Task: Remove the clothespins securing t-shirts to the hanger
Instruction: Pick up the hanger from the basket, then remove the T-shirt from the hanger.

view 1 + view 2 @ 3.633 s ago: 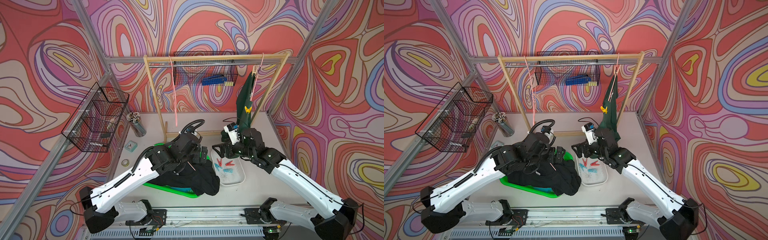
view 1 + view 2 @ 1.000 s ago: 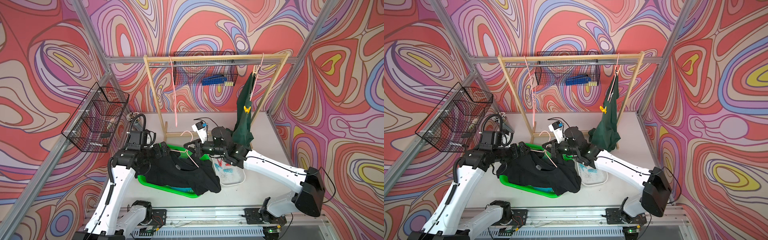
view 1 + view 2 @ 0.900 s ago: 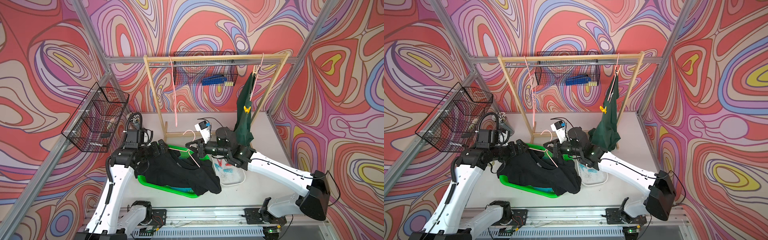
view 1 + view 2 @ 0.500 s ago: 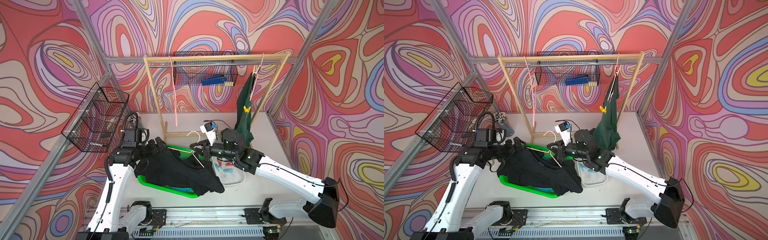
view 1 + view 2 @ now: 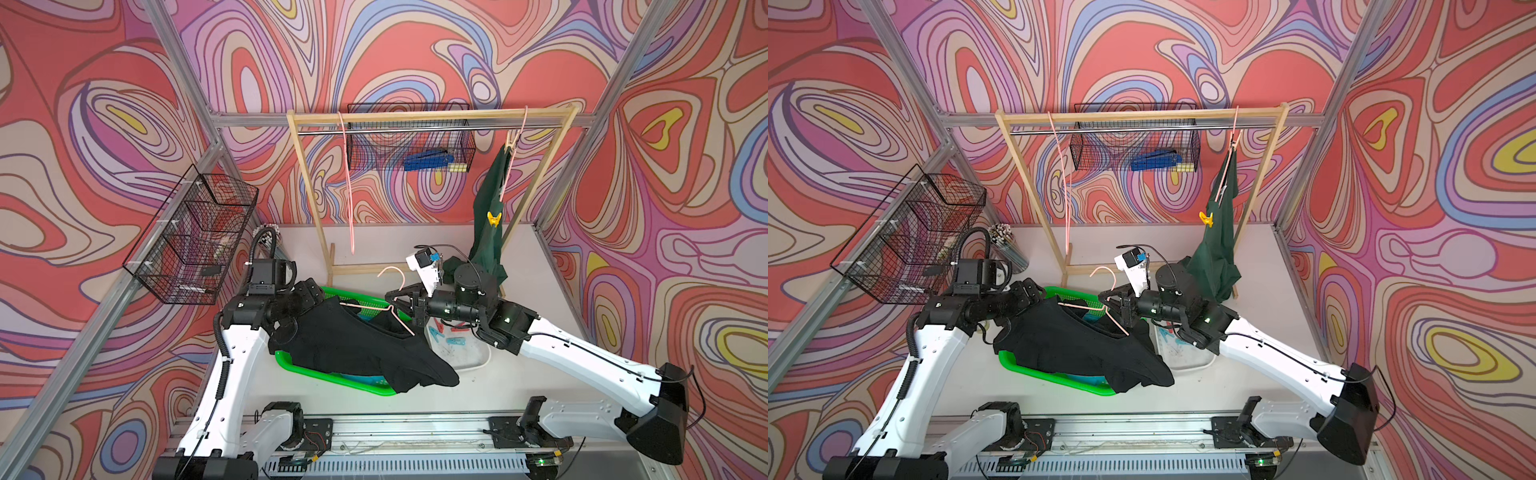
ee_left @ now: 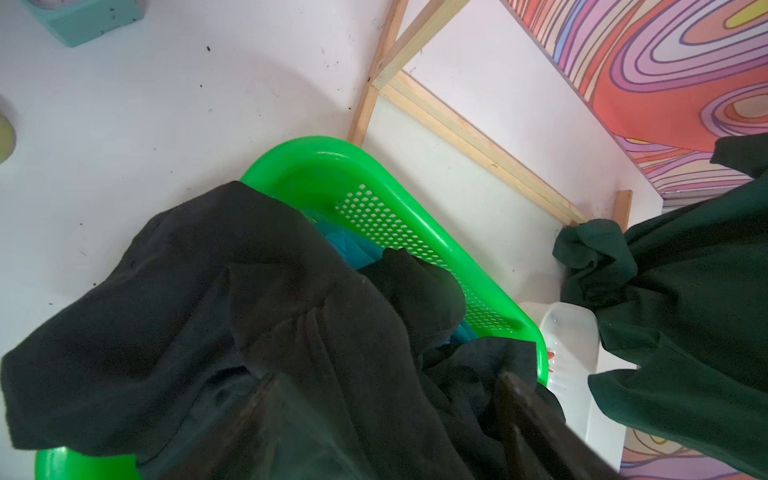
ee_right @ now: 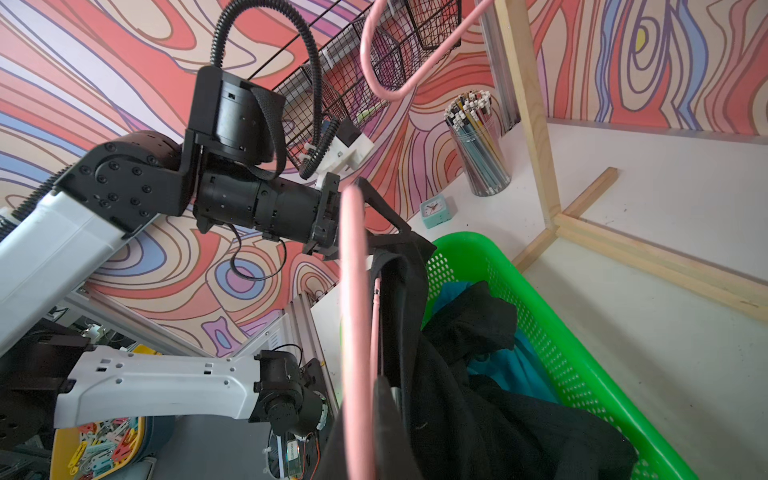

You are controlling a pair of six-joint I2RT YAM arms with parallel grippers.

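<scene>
Looking down on a white worktop (image 5: pixel 498 390), two white robot arms reach in from the near edge. Closest to that edge is a green basket (image 5: pixel 316 369) with a black t-shirt (image 5: pixel 357 345) draped over it and spilling past its near rim. A turquoise t-shirt (image 7: pixel 519 370) shows underneath, inside the basket.

At the shirt's far left edge, the left gripper (image 5: pixel 316 294) has its fingers spread wide, with black cloth between them. Facing it, the right gripper (image 5: pixel 395 300) has its fingers closed on the wire of a pink hanger (image 7: pixel 353 332). Part of that wire runs into the black shirt's folds.

Just right of the basket sits a white tray (image 5: pixel 478 361) holding loose red and light blue clothespins (image 5: pixel 449 338).

Farther back stands a wooden rack (image 5: pixel 415 115). At its right end hangs a dark green t-shirt (image 5: pixel 486 249) with a yellow clothespin (image 5: pixel 493 219) clipped to it. A bare pink hanger (image 5: pixel 349 199) hangs near the left end. Behind the rack, a black wire basket (image 5: pixel 374 145) is fixed to the patterned back wall.
</scene>
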